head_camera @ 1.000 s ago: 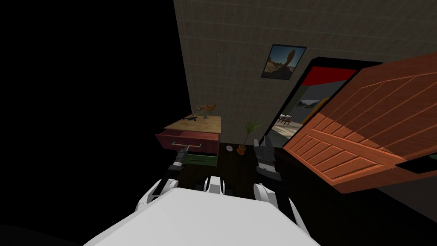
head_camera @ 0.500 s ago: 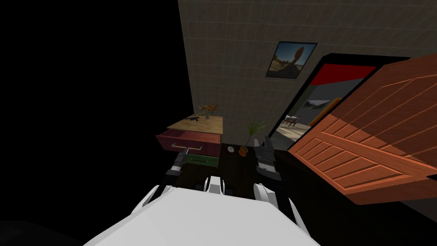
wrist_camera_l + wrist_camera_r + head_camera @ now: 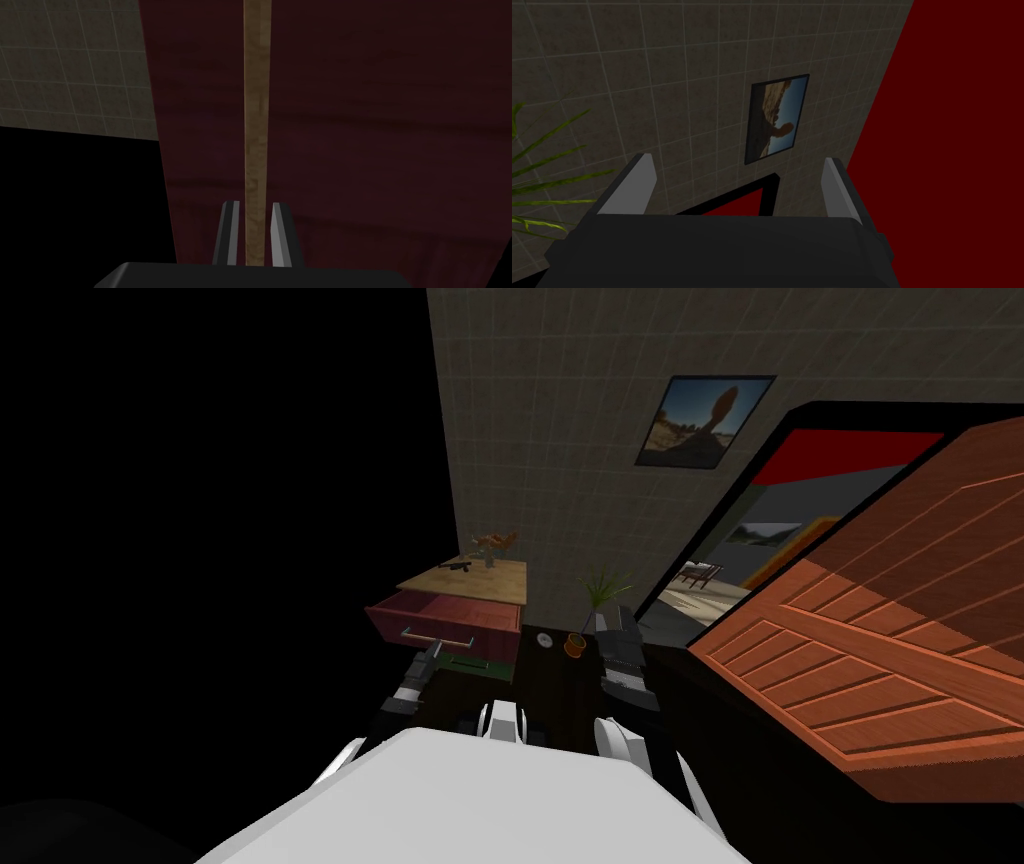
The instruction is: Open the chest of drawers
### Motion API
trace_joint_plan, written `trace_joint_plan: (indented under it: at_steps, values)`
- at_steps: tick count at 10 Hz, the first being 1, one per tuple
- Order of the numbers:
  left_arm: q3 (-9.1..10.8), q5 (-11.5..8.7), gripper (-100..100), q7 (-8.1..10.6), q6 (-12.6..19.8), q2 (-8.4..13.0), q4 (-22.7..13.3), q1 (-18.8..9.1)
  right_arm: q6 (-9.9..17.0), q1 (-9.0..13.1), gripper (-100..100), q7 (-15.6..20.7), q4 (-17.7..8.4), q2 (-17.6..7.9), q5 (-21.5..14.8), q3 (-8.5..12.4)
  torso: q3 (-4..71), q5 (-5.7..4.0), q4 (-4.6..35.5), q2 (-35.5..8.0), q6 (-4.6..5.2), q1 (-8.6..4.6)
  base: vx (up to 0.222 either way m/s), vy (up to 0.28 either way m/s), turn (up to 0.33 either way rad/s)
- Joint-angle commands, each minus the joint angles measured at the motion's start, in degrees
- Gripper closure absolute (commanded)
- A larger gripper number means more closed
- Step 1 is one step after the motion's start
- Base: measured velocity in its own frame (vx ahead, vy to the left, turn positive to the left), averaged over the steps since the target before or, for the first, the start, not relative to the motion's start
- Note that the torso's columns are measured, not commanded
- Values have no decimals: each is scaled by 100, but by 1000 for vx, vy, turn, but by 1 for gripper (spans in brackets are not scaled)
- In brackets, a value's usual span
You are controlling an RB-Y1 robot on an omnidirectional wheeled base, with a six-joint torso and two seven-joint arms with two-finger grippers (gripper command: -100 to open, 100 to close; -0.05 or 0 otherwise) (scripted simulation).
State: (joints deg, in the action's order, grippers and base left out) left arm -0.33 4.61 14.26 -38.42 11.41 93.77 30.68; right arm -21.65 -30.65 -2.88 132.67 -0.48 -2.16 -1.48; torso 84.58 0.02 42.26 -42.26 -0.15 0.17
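The chest of drawers (image 3: pixel 492 579) has a light top and stands against the tiled wall. Its top drawer (image 3: pixel 415 621), with a dark red front, is pulled out toward me. My left gripper (image 3: pixel 430 650) is shut on the drawer's bar handle (image 3: pixel 437 638). In the left wrist view the tan handle (image 3: pixel 256 125) runs between the two fingers of the left gripper (image 3: pixel 256 210), across the dark red front (image 3: pixel 375 125). A green drawer (image 3: pixel 482 664) below is slightly out. My right gripper (image 3: pixel 612 623) is raised beside the chest, and the right gripper (image 3: pixel 739 172) stands open with nothing in it.
A potted plant (image 3: pixel 590 608) and a small white round object (image 3: pixel 544 639) are on the dark floor right of the chest. A large orange-brown door (image 3: pixel 900 638) stands open at the right beside a doorway (image 3: pixel 740 558). Left of the chest is a black area.
The whole head view has shifted as I moved. The top drawer has come further out of the chest, with my left gripper still shut on its handle. The right arm holds its pose.
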Motion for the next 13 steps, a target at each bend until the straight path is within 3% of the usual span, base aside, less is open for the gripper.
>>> trace_joint_plan:
  at_steps: [1,5,6,13]
  values:
    - [30,171,100,104,-42,-38,33,69,0,0,0,0,0,0,0,0,-1,5,-4,2,10,-1,7,-1,5]
    - [-23,257,100,120,-208,20,71,248,1,4,0,0,-1,0,0,0,-21,10,-2,-25,15,-7,-172,7,29]
    - [14,236,-100,177,-149,53,229,304,1,4,0,0,-1,0,0,0,-6,8,-6,-3,17,-13,-83,-6,13]
    - [169,199,-100,563,258,373,1348,987,0,1,0,0,0,0,0,0,-14,-1,9,-22,15,-15,46,-22,10]
